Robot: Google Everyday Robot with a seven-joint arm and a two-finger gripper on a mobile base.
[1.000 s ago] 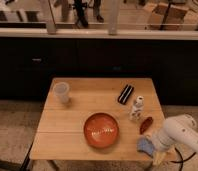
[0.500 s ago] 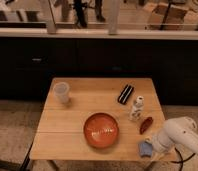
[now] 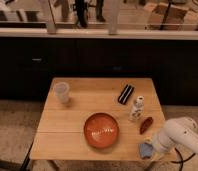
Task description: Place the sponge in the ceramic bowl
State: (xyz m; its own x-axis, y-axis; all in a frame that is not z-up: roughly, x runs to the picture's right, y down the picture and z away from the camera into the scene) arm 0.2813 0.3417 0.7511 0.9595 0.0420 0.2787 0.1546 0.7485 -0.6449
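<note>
The ceramic bowl point(image 3: 101, 129) is a large glossy orange-red dish at the front middle of the wooden table point(image 3: 77, 107). The sponge point(image 3: 145, 149) is a small light-blue pad lying near the table's front right corner, to the right of the bowl. My gripper point(image 3: 153, 146) is right at the sponge's right edge, at the end of the white arm point(image 3: 178, 136) that reaches in from the lower right. The arm's bulk hides how the gripper meets the sponge.
A translucent white plastic cup point(image 3: 61, 92) stands at the left rear. A black flat bar point(image 3: 125, 93) lies at the right rear, a small white bottle point(image 3: 136, 109) stands right of the bowl, and a dark-red oval piece point(image 3: 146, 124) lies beside it.
The arm has hardly moved, but its gripper has closed, and the sponge sits in about the same place as a second ago.
</note>
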